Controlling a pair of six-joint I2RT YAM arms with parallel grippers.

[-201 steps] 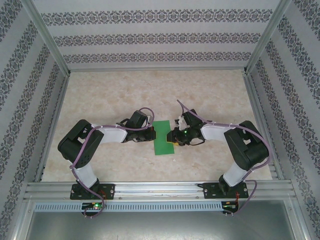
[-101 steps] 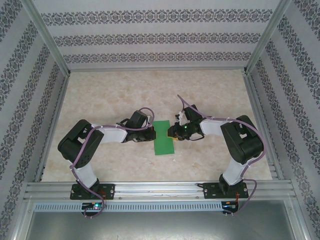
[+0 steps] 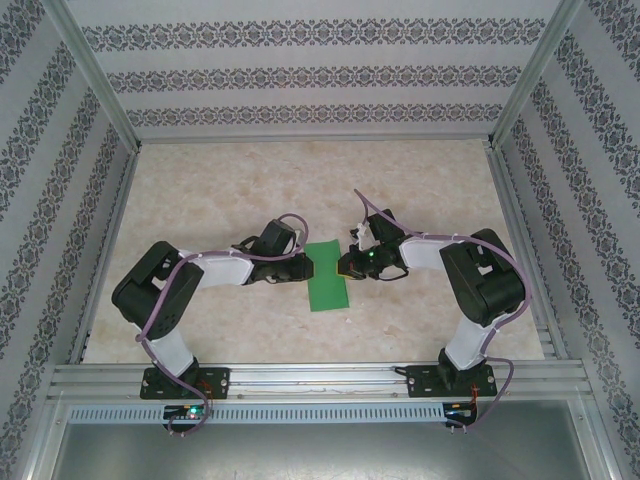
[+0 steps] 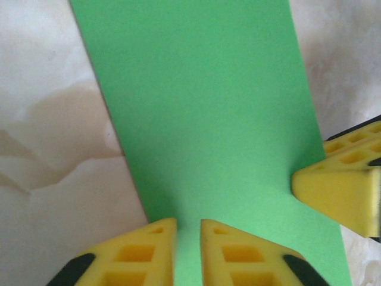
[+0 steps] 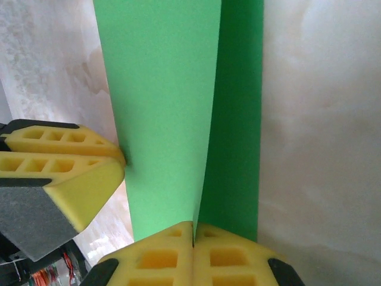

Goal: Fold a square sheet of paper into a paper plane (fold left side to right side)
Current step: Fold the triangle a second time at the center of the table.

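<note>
The square sheet of paper [image 3: 328,278] lies mid-table as a narrow bright green strip, folded over on itself. In the right wrist view its upper layer [image 5: 166,107] rises off the darker lower layer [image 5: 238,119]. My right gripper [image 5: 193,229] is shut on that raised edge, at the strip's right side [image 3: 346,267]. My left gripper [image 3: 308,268] sits at the strip's left edge. Its yellow fingertips [image 4: 189,229] stand a narrow gap apart over the green surface [image 4: 202,107], holding nothing. A right finger [image 4: 336,190] shows opposite it.
The pale marbled tabletop [image 3: 230,190] is bare round the paper. Patterned walls and metal frame posts [image 3: 110,110] enclose the back and sides. An aluminium rail [image 3: 320,378] with both arm bases runs along the near edge.
My right gripper has shifted slightly up and to the left, holding the paper's edge, and the green shape is still the same narrow strip. The left arm has hardly moved.
</note>
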